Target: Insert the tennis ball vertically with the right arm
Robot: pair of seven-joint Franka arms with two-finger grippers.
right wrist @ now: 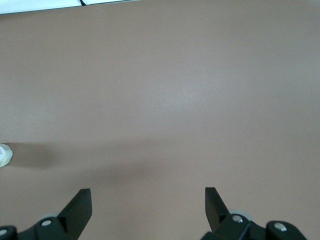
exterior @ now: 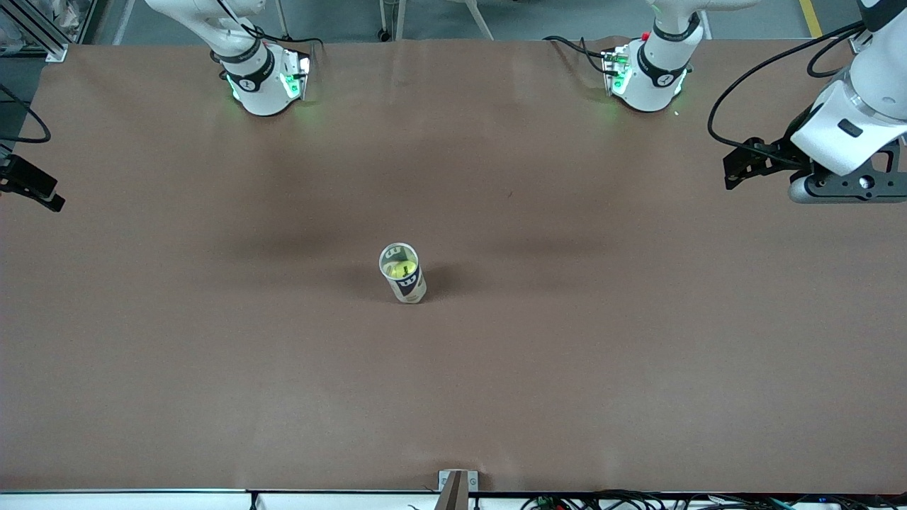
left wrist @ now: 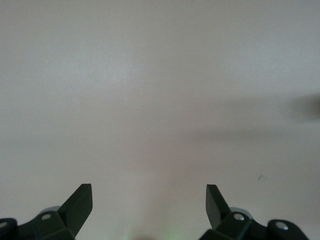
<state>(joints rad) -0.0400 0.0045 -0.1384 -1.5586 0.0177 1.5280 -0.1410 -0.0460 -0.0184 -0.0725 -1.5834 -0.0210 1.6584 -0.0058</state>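
The tennis ball [exterior: 399, 268] already sits inside the upright clear can [exterior: 403, 273] at the middle of the brown table [exterior: 212, 354], so insertion looks done. Both arms wait apart from it: the right gripper [right wrist: 148, 205] hangs spread and empty over bare table, the left gripper [left wrist: 149, 202] likewise released and empty at its end. Judged best now: stay clear so the can isn't tipped.

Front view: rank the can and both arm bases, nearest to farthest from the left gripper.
1. Left base, at the left arm's end, closest to the left gripper.
2. Can, mid-table, upright.
3. Right base, toward the right arm's end.
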